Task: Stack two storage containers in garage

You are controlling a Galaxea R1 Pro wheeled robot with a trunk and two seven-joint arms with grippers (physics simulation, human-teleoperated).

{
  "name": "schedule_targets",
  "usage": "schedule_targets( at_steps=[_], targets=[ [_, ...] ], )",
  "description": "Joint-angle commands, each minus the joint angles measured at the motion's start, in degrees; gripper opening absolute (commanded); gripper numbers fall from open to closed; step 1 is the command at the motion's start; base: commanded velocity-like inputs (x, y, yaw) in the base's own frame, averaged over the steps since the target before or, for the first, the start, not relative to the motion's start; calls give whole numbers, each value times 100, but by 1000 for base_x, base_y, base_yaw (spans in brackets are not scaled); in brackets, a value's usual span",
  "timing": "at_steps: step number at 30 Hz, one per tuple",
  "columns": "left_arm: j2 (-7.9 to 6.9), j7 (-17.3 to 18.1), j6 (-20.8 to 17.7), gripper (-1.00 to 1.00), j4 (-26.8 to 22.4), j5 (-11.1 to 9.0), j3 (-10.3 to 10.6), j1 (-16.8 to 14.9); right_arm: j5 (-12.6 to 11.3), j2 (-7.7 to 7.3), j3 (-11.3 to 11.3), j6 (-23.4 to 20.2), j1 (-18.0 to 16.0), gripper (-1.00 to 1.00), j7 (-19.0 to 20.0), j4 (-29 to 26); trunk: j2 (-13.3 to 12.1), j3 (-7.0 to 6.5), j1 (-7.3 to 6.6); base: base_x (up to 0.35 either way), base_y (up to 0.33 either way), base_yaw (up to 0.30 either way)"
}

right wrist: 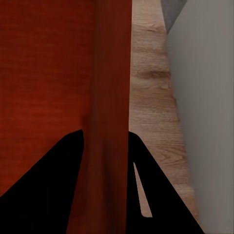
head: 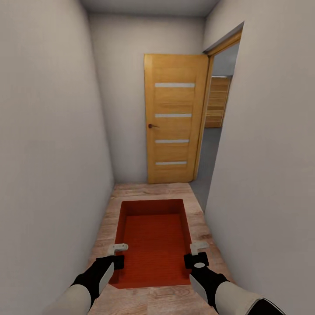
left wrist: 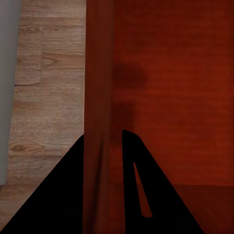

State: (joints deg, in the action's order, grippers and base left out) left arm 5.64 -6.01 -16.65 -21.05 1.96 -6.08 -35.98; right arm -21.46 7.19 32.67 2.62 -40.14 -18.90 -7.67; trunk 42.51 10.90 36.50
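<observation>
An orange-red ribbed storage container point(head: 153, 236) hangs low in front of me over the light wood-plank hallway floor point(head: 148, 192). My left gripper point(head: 117, 253) is shut on its left wall point(left wrist: 97, 97), and my right gripper point(head: 197, 253) is shut on its right wall point(right wrist: 113, 73). In each wrist view the dark fingers point(left wrist: 131, 165) point(right wrist: 73, 161) straddle that wall. The second container is out of view. Through a doorway at the right I see the garage's grey floor point(head: 211, 148) and a honey-coloured plank door point(head: 217, 103).
I am in a narrow corridor with pale walls close on the left point(head: 52, 153) and right point(head: 271, 166). An open wooden door point(head: 174, 118) with frosted strips stands at the far end, swung against the back wall beside the doorway.
</observation>
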Motion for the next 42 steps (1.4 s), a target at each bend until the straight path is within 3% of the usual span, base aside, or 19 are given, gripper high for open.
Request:
schedule_targets(
  at_steps=[1,42],
  targets=[
    [-212,-32,-40,-100,6,59,-25,3,81,-51,-208,72,-12,-100,-17,-15,6,8,4,322,0,0],
    [-257,-32,-39,-100,5,59,-25,3,81,-51,-208,72,-12,-100,-17,-15,6,8,4,322,0,0]
  ],
)
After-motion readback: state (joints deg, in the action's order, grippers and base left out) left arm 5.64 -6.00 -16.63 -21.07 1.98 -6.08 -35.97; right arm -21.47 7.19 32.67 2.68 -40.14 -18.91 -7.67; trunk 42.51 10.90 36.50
